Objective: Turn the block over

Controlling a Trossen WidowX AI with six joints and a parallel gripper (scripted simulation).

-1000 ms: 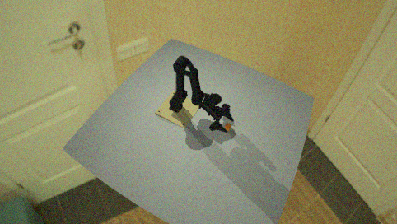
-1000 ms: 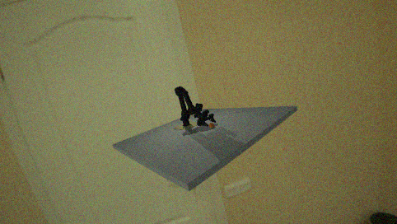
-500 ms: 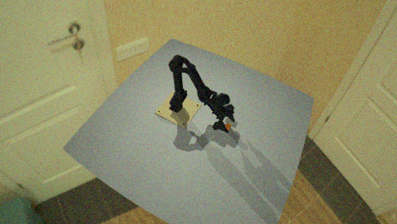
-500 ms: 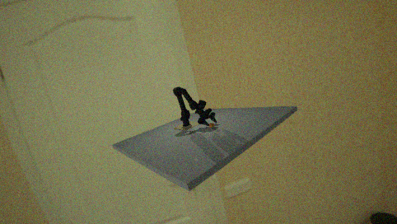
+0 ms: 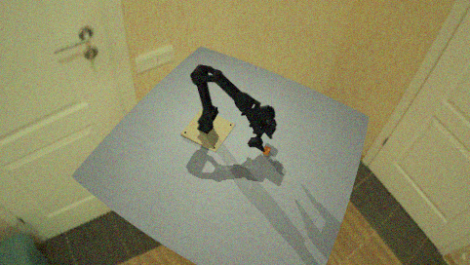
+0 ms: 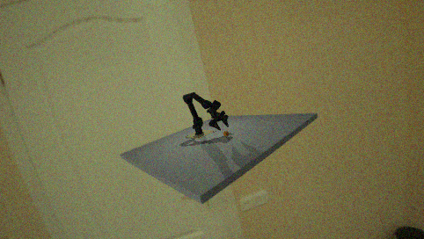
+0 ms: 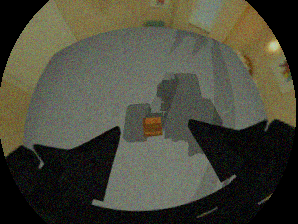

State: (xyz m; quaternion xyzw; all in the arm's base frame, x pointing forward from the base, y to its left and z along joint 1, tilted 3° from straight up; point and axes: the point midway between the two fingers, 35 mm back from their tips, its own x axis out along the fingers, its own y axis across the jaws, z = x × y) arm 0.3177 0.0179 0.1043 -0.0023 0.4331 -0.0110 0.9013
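The small orange block (image 5: 267, 150) (image 6: 226, 133) (image 7: 153, 126) rests on the grey table (image 5: 132, 161) (image 6: 163, 162) (image 7: 85, 80). In the wrist view it shows a lighter orange band above a darker brown-orange part with thin lines. No mark can be made out clearly, so I cannot tell which way the marked side faces. Its underside is hidden. My gripper (image 5: 267, 143) (image 6: 223, 127) (image 7: 154, 127) is open and empty, with its fingers wide apart. It stands above the block, which shows between and beyond the fingertips in the wrist view.
The arm's pale base plate (image 5: 192, 131) lies on the table behind and to the left of the block in the top view. Shadows of the arm and gripper fall around the block. The table's edges are well away from the block.
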